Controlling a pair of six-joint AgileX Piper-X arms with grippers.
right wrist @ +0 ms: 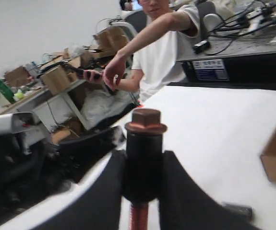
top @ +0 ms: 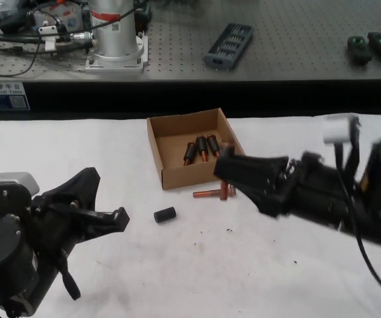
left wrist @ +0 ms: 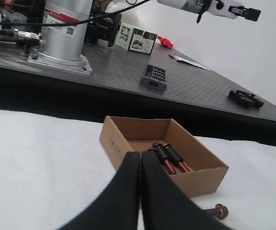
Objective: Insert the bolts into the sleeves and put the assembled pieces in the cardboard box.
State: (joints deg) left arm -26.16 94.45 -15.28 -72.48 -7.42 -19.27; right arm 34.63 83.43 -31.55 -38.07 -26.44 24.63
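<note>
Sleeved bolt (right wrist: pixel 144 143) clamped in right hand (right wrist: pixel 143 165), head protruding.

The work surface is a bench under a plain white cover (top: pixel 197 278), evenly lit. Directly behind it stands a black perforated table (top: pixel 289 59) carrying a silver column on a bolted base plate (top: pixel 114 33), a tangle of cables (top: pixel 11 36), a dark ridged tray (top: pixel 228 45) and two small black fittings (top: pixel 372 46) — a blue label (top: pixel 1 96) is fixed to its dark front edge. Beyond the table the wall (left wrist: pixel 243 52) is plain white, and to one side of the bench — per the right wrist view — a pale shelf (right wrist: pixel 42 98) is stacked with brown cartons (right wrist: pixel 56 76) against a light grey wall (right wrist: pixel 42 28).
</note>
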